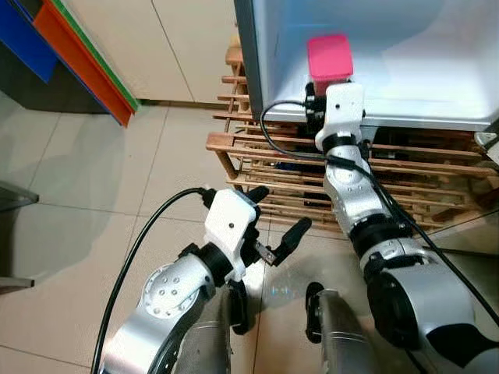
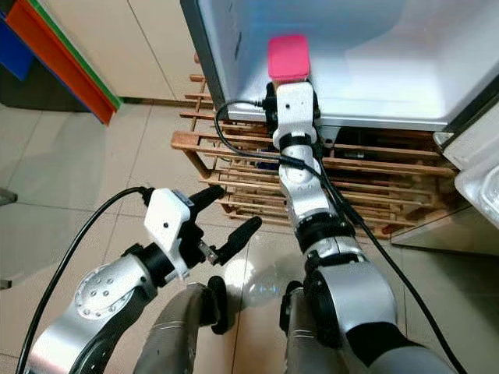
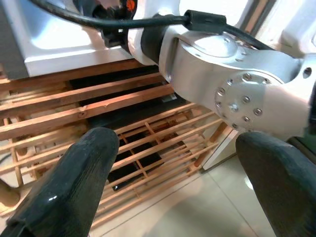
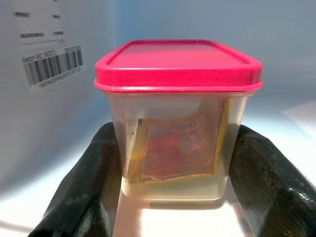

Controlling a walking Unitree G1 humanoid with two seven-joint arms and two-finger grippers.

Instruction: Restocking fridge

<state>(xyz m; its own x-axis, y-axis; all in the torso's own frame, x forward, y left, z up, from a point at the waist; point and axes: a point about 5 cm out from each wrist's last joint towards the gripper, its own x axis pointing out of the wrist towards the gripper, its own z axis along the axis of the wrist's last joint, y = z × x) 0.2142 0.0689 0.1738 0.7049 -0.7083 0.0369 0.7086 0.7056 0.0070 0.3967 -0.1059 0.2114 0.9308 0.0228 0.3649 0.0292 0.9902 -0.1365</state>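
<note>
A clear plastic container (image 4: 177, 118) with a pink lid (image 1: 330, 58) stands on the white floor of the open fridge (image 1: 421, 62), near its left wall. My right gripper (image 4: 177, 143) reaches into the fridge, one black finger (image 4: 94, 173) pressed against each side of the container, shut on it. In the eye views the white wrist hides those fingers. My left gripper (image 1: 281, 209) hovers low over the tiled floor in front of the fridge, open with nothing between its fingers (image 3: 84, 173).
The fridge rests on a wooden slatted pallet (image 1: 421, 167). Its open door (image 2: 479, 171) stands at the right. An orange, green and blue panel (image 1: 78, 47) leans at the far left beside cream cabinet fronts (image 1: 179, 47). Beige floor tiles (image 1: 93, 202) lie open on the left.
</note>
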